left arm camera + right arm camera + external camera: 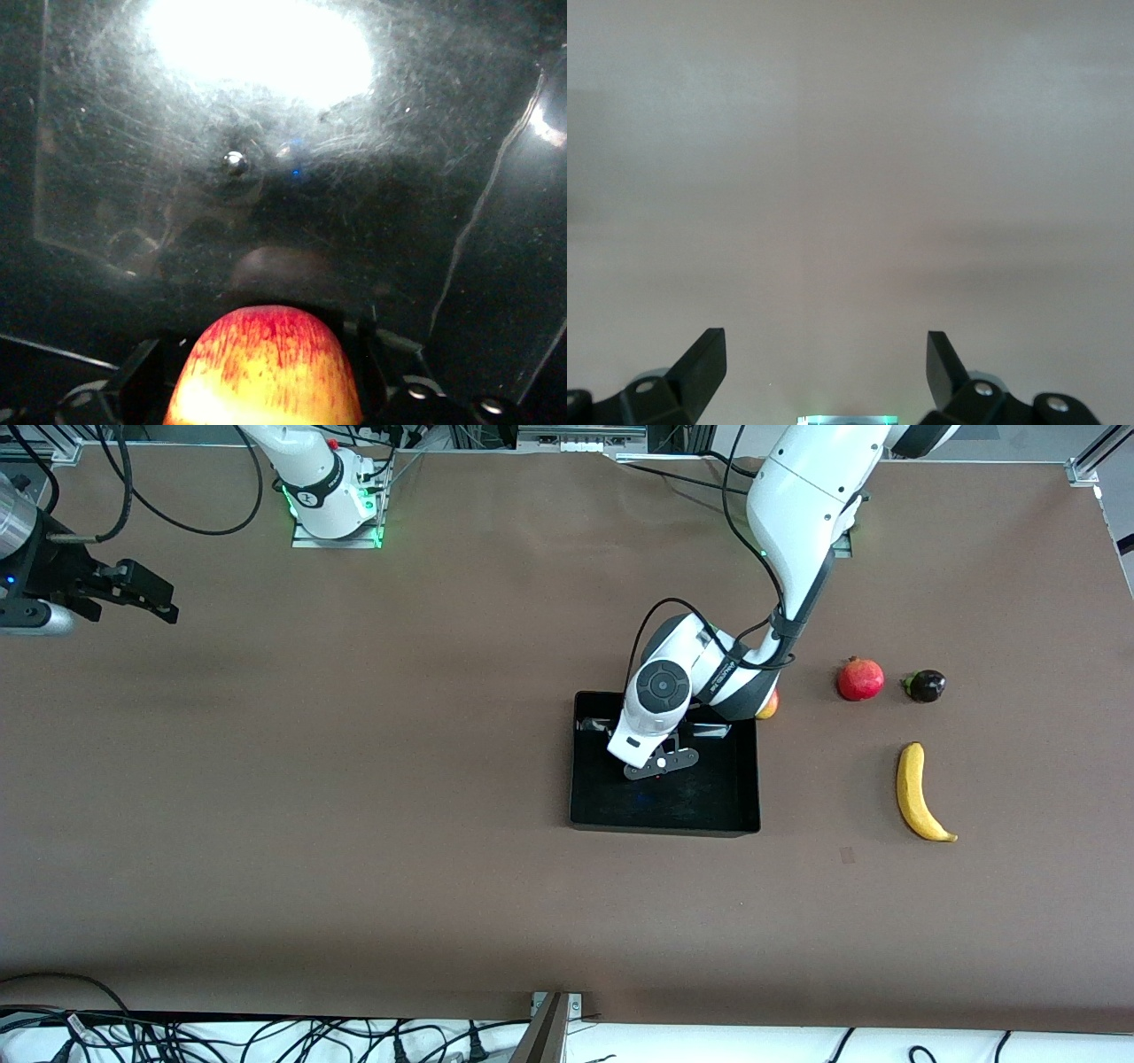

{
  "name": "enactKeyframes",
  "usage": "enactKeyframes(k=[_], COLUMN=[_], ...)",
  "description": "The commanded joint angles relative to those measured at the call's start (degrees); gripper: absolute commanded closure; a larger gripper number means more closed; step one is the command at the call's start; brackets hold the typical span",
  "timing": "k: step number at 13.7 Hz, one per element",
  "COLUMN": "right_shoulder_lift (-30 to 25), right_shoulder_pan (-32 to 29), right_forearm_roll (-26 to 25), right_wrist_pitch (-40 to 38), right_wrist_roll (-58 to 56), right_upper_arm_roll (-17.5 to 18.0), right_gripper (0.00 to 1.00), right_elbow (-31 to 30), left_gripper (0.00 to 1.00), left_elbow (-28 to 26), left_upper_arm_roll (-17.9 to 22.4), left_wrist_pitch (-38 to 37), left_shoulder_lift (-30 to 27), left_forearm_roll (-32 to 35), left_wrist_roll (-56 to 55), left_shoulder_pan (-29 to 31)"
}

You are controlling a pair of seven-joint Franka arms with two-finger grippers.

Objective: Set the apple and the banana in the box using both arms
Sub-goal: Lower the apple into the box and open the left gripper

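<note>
While the right arm waits, the right gripper (151, 598) hangs over the bare brown surface (354, 797) at the right arm's end, its fingers (700, 359) spread wide with nothing between them. The left arm reaches down from its base into the black box (700, 802), which sits near the middle of the surface. The left gripper (660, 764) is low inside the box, over its floor. In the left wrist view the apple (264, 367), red with yellow streaks, sits right at this gripper, just above the scratched, glossy floor of the box. Whether the gripper is pinching the apple or has let it go, I cannot tell.

The banana (914, 790) lies on the surface, well apart from the box, toward the left arm's end. A red pomegranate (860, 679) and a small dark fruit (926, 685) lie side by side, farther from the front camera than the banana. A reddish-yellow fruit (770, 706) peeks out from under the left arm, just beside the box's corner.
</note>
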Motion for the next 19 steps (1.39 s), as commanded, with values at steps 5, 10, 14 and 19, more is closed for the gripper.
enactKeyframes(k=[5,10,14,19], right_shoulder_lift=[0.7,0.8,0.8,3.6], right_shoulder_pan=[0.8,1.7,2.7,4.6], right_forearm_roll=[-0.6,-1.0,-1.8,-2.4], right_wrist_pitch=[2.1,0.4,3.8,2.1], right_wrist_roll=[-0.8,-1.2,-0.9,-1.1], right_upper_arm_roll=[-3.4,-5.8,-4.5,-4.7], right_gripper=[0.00,0.00,0.00,0.00], right_elbow=[-0.6,-0.9,-0.6,1.6], left_gripper=[0.00,0.00,0.00,0.00], left_elbow=[6.8,10.1,11.6,10.8], left_upper_arm_roll=[0.4,0.5,2.7,5.1], left_wrist_pitch=[-12.2,-22.8,-27.4,-27.1], left_shoulder_lift=[-2.4,-8.3,-11.7,-11.4], left_forearm_roll=[0.2,-0.2,0.0,0.6], left_wrist_roll=[1.2,6.0,18.5,41.7], left_shoulder_pan=[0.6,4.1,12.0,25.9])
